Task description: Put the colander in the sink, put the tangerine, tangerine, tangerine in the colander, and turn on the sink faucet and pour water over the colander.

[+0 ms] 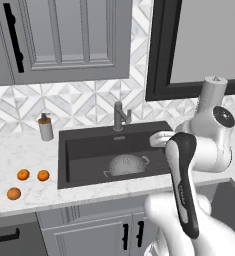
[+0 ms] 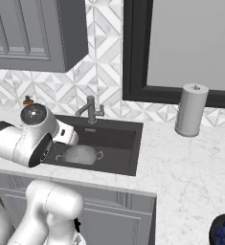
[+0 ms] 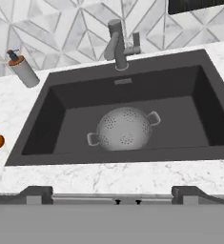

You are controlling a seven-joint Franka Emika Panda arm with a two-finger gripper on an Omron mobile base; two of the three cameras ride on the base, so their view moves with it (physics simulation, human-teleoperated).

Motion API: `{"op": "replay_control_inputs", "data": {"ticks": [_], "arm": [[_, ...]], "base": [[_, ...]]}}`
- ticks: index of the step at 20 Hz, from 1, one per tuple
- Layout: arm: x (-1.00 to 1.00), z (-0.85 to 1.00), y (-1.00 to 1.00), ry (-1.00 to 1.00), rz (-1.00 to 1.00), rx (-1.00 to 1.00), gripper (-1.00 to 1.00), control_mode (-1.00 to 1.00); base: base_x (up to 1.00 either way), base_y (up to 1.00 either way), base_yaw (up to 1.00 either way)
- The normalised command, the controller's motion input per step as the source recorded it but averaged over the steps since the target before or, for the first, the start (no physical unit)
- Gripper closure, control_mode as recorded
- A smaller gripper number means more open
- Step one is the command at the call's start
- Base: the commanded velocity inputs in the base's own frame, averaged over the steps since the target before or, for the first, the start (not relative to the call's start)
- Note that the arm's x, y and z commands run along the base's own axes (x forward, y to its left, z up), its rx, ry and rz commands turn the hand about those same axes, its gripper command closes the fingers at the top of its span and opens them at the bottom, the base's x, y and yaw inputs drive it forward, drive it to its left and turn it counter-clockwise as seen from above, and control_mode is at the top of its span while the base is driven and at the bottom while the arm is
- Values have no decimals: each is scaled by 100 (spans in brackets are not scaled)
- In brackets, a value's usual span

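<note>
While the colander (image 1: 125, 164) sits upright on the floor of the sink (image 1: 84, 150), its rim up and its two small loop handles pointing left and right, the three tangerines (image 1: 23, 174) (image 1: 43, 175) (image 1: 13, 193) lie on the marble counter (image 1: 24, 155) to the left of the basin, well apart from it. Two of them rest side by side and the third lies nearer the front edge; in the hand view one of them shows at the left margin. At the far rim of the sink stands the sink faucet (image 1: 120, 117), its spout angled over the basin, and no stream runs from it. A soap bottle (image 1: 45, 127) stands on the counter to the far left of the sink, against the patterned tile wall. In the right base view a paper towel roll (image 2: 191, 110) stands upright on the counter to the right of the sink, below the dark window frame. The pincer (image 3: 111, 200) hangs over the near edge of the sink, its fingertips (image 3: 37, 193) spread wide with nothing between them.
</note>
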Motion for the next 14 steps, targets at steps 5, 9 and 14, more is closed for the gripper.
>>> {"op": "replay_control_inputs", "data": {"ticks": [5,9,14], "arm": [[-58,82,100,13,5,-14,-100,-100],[-12,39,100,24,7,-9,-100,-100],[0,-20,99,19,8,-7,-100,-100]], "base": [[0,0,0],[0,0,0],[0,0,0]]}}
